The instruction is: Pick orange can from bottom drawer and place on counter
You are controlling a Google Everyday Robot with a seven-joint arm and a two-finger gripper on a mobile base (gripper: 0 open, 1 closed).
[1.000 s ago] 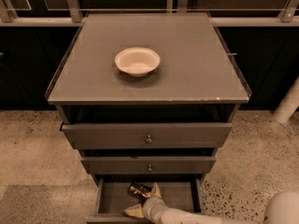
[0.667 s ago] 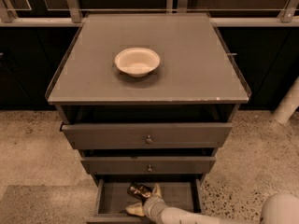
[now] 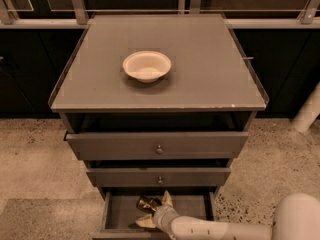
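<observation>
Nearest the camera, the robot's pale, rounded arm [image 3: 220, 229] reaches in from the lower right and ends in the two-finger gripper [image 3: 155, 211], which sits low inside the open bottom drawer [image 3: 192, 206], the lowest of three dark grey wooden drawers, pulled out with its plain grey floor showing. The gripper's cream-coloured fingers [image 3: 166, 199] stand spread apart, one pointing up and the other down to the left. The small shiny brownish-orange can [image 3: 146, 203] lies in the drawer at the mouth of that spread, just beside the upper finger. Whether either finger touches it cannot be told, and the jaws are not closed on it. The can looks to be resting on the drawer floor, not lifted. Above, the two upper grey drawers with small round knobs [image 3: 158, 145] are each slightly ajar. Beyond them the large flat grey counter [image 3: 200, 69] carries only a cream-white round bowl [image 3: 146, 65], left of centre. Judged from this, the reach into the drawer is done, while the grasp, the lift out and the placing on the counter remain, so the task seems less than halfway along.
</observation>
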